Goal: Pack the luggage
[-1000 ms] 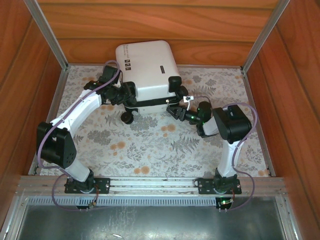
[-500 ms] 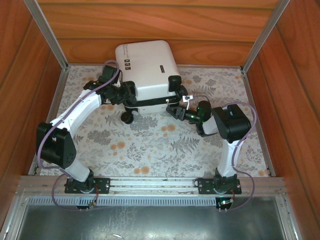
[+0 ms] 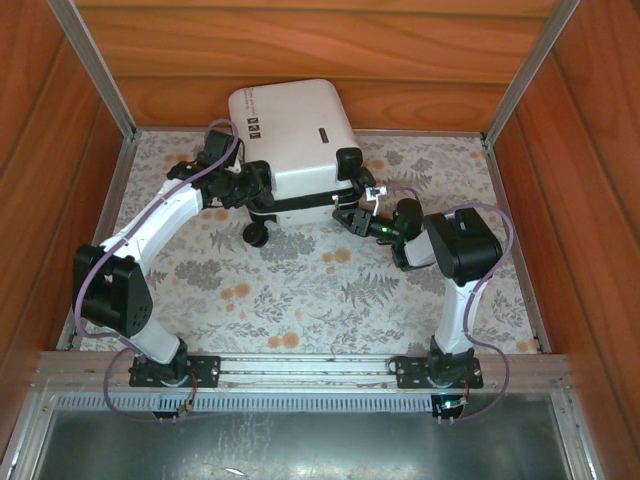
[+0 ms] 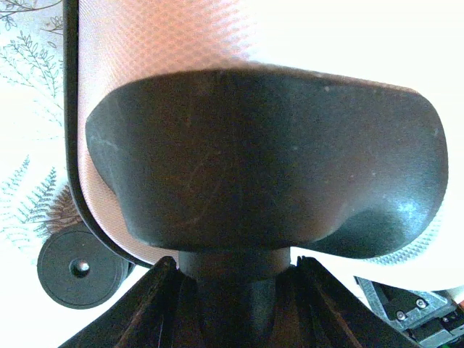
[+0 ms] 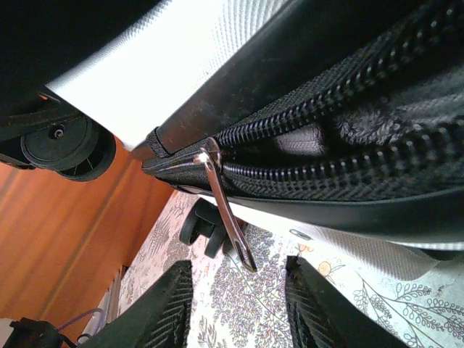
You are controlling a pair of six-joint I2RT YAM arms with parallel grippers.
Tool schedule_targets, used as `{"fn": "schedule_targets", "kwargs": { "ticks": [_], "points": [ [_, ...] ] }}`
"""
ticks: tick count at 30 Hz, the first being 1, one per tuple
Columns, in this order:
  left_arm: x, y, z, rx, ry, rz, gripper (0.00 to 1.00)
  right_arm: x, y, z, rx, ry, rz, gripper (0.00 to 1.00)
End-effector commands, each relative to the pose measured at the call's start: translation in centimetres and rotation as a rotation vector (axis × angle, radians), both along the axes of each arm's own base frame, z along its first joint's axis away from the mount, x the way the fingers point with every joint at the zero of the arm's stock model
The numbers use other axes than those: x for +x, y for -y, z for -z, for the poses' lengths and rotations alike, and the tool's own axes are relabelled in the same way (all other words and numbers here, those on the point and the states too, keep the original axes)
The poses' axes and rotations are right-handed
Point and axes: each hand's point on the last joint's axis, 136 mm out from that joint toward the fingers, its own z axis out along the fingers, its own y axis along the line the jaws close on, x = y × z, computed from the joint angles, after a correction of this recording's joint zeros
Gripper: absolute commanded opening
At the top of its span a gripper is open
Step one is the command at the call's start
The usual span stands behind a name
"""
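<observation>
Top view: the luggage (image 3: 290, 135) lies at the far edge of the floral tabletop (image 3: 300, 290), near the wooden wall (image 3: 300, 50). Left wrist: the left end effector (image 4: 233, 270) clamps its black caster mount (image 4: 254, 159). Right wrist: the right end effector (image 5: 238, 267) stands apart around the zipper pull (image 5: 225, 206); the thin pull may slip out, and protruding fabric may jam the teeth

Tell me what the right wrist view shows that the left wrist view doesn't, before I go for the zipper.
Right wrist view: the zipper, partly parted, with its metal pull tab hanging just above the open right gripper.
Left wrist view: a large rounded black wheel housing up close, with the left gripper closed around its stem.
Shared: the luggage with its white shell, a black wheel, and the floral table cover.
</observation>
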Motion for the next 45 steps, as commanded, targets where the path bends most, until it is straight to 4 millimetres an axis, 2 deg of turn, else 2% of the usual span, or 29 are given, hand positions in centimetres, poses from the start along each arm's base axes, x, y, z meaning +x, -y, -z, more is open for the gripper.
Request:
{"fn": "schedule_targets", "kwargs": {
  "ticks": [1,4,8,12,14,21,26,30,34,38,41,45],
  "points": [
    [1.3,1.5,-5.3,-0.108,0.16,0.044,0.0,1.2,-0.3,-2.1,0.034,0.079,0.004,0.36],
    [1.3,1.5,-5.1,-0.107,0.157,0.044,0.0,1.2,-0.3,-2.2,0.037,0.081,0.006,0.32],
    [1.3,1.5,-4.9,-0.104,0.154,0.044,0.0,1.3,-0.2,-2.5,0.045,0.084,0.017,0.32],
    [1.3,1.5,-4.6,-0.104,0.147,0.043,0.0,1.5,0.0,-2.7,0.054,0.087,0.039,0.48],
    [1.2,1.5,-4.5,-0.104,0.145,0.044,0.0,1.5,0.1,-2.7,0.054,0.087,0.053,0.52],
    [1.1,1.4,-4.3,-0.099,0.144,0.041,0.0,1.5,2.2,-2.4,0.028,0.104,0.146,0.59],
    [1.2,1.4,-4.2,-0.109,0.138,0.03,0.0,0.3,3.3,-2.8,-0.018,0.184,0.177,0.67],
    [1.5,1.7,-4.3,-0.141,0.146,0.018,0.0,-1.2,4.4,-1.7,-0.115,0.268,0.246,0.73],
    [1.6,1.9,-4.0,-0.151,0.148,0.017,0.0,-2.7,4.4,-0.6,-0.234,0.31,0.26,0.73],
    [1.6,1.7,-3.8,-0.136,0.153,0.012,0.0,-4.0,1.9,-0.2,-0.526,0.347,0.206,0.71],
    [1.5,1.3,-3.6,-0.118,0.159,0.001,0.0,-3.8,1.6,-1.7,-0.539,0.368,0.242,0.69],
    [1.5,1.4,-3.3,-0.116,0.152,0.005,0.0,-2.4,1.5,-1.3,-0.588,0.286,0.255,0.63]
  ]
}}
